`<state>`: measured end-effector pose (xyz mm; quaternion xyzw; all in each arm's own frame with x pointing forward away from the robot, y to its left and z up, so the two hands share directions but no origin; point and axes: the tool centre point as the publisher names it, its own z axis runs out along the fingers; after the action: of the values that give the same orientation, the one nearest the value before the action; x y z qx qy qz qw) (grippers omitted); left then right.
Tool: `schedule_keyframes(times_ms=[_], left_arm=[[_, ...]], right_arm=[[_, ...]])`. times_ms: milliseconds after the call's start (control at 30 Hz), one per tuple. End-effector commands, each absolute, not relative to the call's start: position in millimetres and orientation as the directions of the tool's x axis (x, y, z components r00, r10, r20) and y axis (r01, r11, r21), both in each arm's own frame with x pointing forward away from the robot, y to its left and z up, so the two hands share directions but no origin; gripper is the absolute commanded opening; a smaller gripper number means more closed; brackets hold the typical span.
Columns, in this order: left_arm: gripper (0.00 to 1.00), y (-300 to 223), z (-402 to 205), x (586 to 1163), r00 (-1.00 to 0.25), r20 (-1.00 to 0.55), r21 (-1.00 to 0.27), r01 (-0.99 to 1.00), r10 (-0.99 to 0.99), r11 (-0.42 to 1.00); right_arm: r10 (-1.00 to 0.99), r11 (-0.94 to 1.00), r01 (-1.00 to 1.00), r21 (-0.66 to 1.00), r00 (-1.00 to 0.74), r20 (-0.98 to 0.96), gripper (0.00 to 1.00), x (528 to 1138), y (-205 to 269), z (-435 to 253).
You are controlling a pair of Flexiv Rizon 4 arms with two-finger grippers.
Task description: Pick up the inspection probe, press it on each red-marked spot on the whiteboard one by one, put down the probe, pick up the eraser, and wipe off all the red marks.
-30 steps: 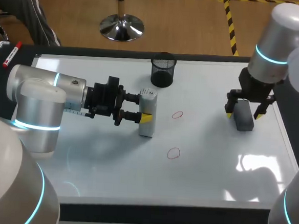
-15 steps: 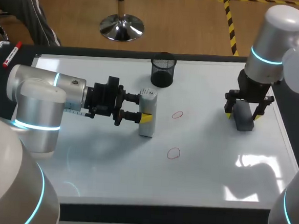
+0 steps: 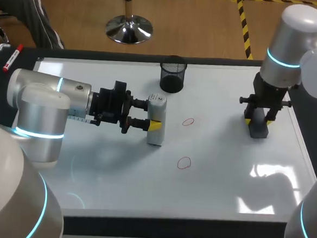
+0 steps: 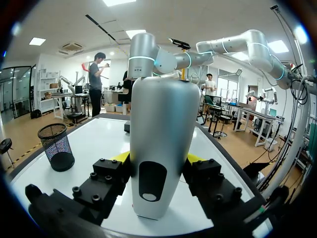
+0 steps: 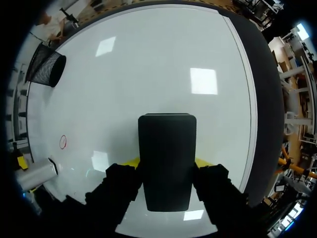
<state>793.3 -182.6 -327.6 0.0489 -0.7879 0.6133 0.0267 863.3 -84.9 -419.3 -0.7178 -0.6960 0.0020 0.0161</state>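
Observation:
The inspection probe point(image 3: 156, 120), a silver-white bottle-shaped body, stands upright on the whiteboard point(image 3: 116, 176). My left gripper point(image 3: 150, 114) is shut on it from the side. In the left wrist view the probe point(image 4: 161, 148) sits between the fingers of the left gripper point(image 4: 158, 159). Two red circles point(image 3: 188, 121) point(image 3: 183, 162) lie just right of the probe. At the board's right, the dark block eraser point(image 3: 258, 126) lies flat. My right gripper point(image 3: 261, 119) comes down over it. In the right wrist view both fingers press the long sides of the eraser point(image 5: 167, 163).
A black mesh cup point(image 3: 172, 74) stands at the board's far middle, behind the probe. A red-capped marker point(image 3: 11, 57) lies on the dark table rim at far left. The board's right edge point(image 5: 252, 114) runs close beside the eraser.
The right gripper's fingers have drawn in from wide open until they meet the eraser's sides. The left arm and the probe have not moved.

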Motion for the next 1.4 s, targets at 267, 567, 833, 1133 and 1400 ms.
schedule_keyframes(times_ms=[267, 567, 833, 1133, 1400], left_arm=[[0.00, -183.5, -345.9, 788.6, -0.994, 0.101, -0.965, -0.110, -0.048, 0.240], [0.00, -183.5, -345.9, 788.6, -0.994, 0.101, -0.965, -0.110, -0.048, 0.240], [0.00, -183.5, -345.9, 788.6, -0.994, 0.101, -0.965, -0.110, -0.048, 0.240], [0.00, -183.5, -345.9, 788.6, -0.994, 0.101, -0.965, -0.110, -0.048, 0.240], [0.00, -185.0, -331.6, 786.6, -0.993, 0.105, -0.963, -0.116, -0.057, 0.244]], right_arm=[[0.998, -0.044, 0.999, -0.014, 0.045, 0.051, 0.00, 859.5, -91.0, -411.2], [0.998, -0.044, 0.999, -0.014, 0.045, 0.051, 0.00, 859.5, -91.0, -411.2], [0.998, -0.044, 0.999, -0.014, 0.045, 0.051, 0.00, 859.5, -91.0, -411.2], [0.998, -0.044, 0.999, -0.014, 0.045, 0.051, 0.00, 859.5, -91.0, -411.2], [0.998, -0.044, 0.999, -0.014, 0.045, 0.051, 0.00, 859.5, -91.0, -411.2]])
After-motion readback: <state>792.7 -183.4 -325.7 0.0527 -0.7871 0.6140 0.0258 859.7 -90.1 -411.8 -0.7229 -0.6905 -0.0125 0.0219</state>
